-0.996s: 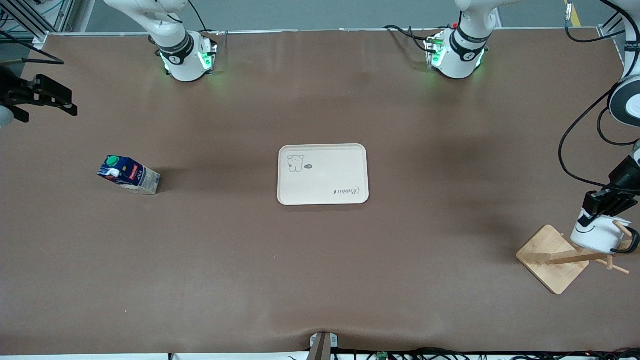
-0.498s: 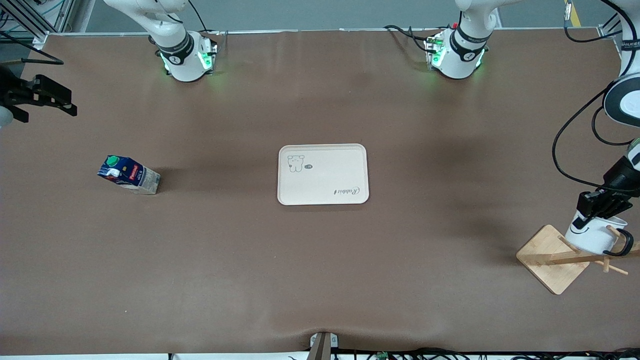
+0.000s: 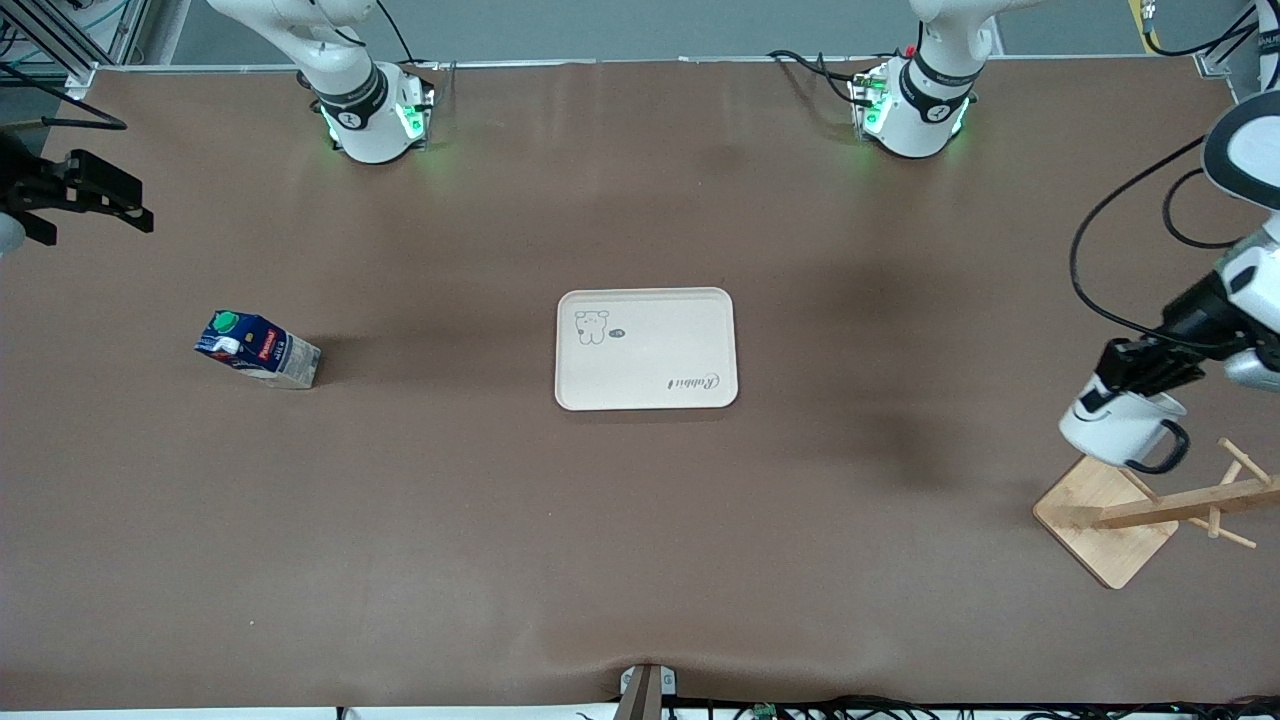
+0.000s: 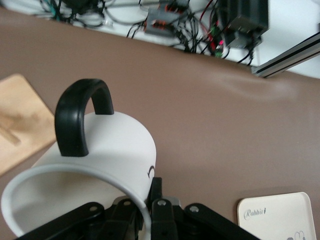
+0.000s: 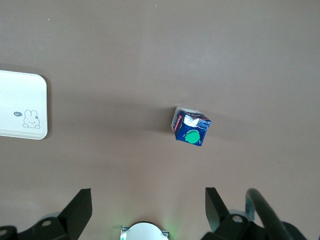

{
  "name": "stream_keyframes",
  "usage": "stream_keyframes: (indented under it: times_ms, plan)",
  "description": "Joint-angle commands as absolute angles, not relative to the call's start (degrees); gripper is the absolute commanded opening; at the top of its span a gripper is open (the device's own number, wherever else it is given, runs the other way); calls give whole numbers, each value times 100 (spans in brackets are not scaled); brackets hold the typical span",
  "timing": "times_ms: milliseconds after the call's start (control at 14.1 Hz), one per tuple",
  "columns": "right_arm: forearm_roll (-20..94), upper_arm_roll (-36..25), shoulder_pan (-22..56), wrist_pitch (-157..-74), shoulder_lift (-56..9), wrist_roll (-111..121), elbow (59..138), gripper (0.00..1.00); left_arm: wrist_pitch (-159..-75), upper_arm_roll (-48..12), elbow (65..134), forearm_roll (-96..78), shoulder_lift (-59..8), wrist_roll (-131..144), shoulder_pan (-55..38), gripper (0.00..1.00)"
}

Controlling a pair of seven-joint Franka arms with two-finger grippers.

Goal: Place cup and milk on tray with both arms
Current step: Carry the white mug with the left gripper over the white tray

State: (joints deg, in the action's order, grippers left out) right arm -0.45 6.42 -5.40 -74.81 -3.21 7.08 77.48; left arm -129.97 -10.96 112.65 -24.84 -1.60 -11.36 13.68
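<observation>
My two arms are white with dark grey joint bands, bases [image 3: 372,118] glowing green, black cables [image 3: 1105,250] looping along them, grippers matte black.

Brown table [image 3: 640,560], tray [image 3: 646,348], milk [image 3: 257,348], wooden rack [image 3: 1105,517]

Robotics lab: 2 arms [image 3: 345,90], aluminium framing [image 4: 287,55], loose cables [image 4: 170,25].

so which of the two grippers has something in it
The left gripper, over the table beside the wooden rack, holds the cup by its rim. The right gripper waits open and empty, away from the milk.
</observation>
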Motion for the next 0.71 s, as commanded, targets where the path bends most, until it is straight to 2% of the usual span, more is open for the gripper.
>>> stream_keyframes:
  times_ms: [0, 356, 640]
  plan:
    - [79, 677, -624, -7462, -299, 642, 7761, 100, -12780, -1851, 11268, -1541, 79, 505, 1415, 0]
    - [79, 677, -624, -7453, -308, 642, 7761, 100, -12201, -3039, 11259, -1407, -61, 2377, 1389, 0]
    - [79, 677, -615, -7453, -308, 642, 7761, 100, -12032, -3883, 11241, -556, -596, 4135, 1196, 0]
